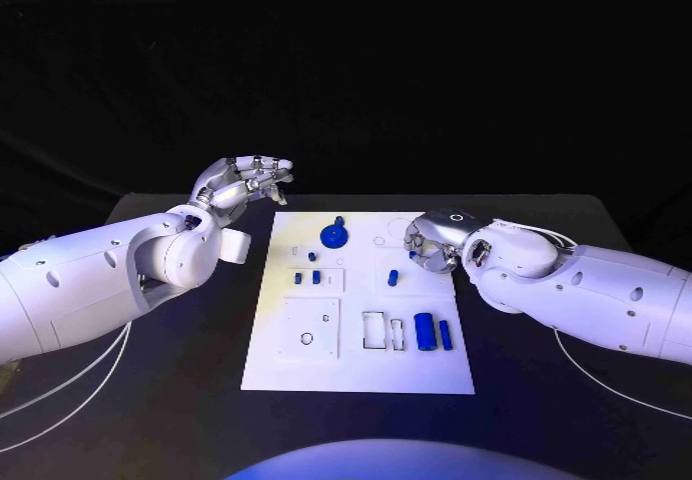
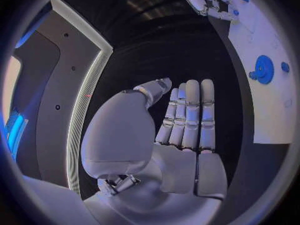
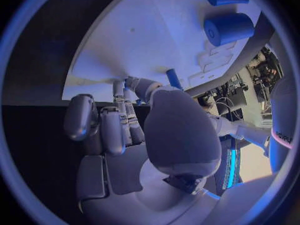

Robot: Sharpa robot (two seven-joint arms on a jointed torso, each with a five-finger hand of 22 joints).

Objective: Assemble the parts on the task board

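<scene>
Silver fingers on the left hand (image 1: 245, 180) are partly curled and side by side, holding nothing, hovering past the far left corner of the board (image 1: 361, 370) and clear of it. Just beyond that hand, on the board's far end, a blue gear (image 1: 333, 236) is sitting, also seen in the left wrist view (image 2: 264, 69). The right hand (image 1: 437, 243) is hanging low over the board's right edge with its fingers curled downward; I cannot tell whether it is gripping anything. A small blue peg (image 3: 173, 78) is standing right beside its fingertips. Nearer the robot, a fat blue cylinder (image 1: 424, 331) and a thinner pin (image 1: 446, 335) are lying side by side, well apart from either hand.
</scene>
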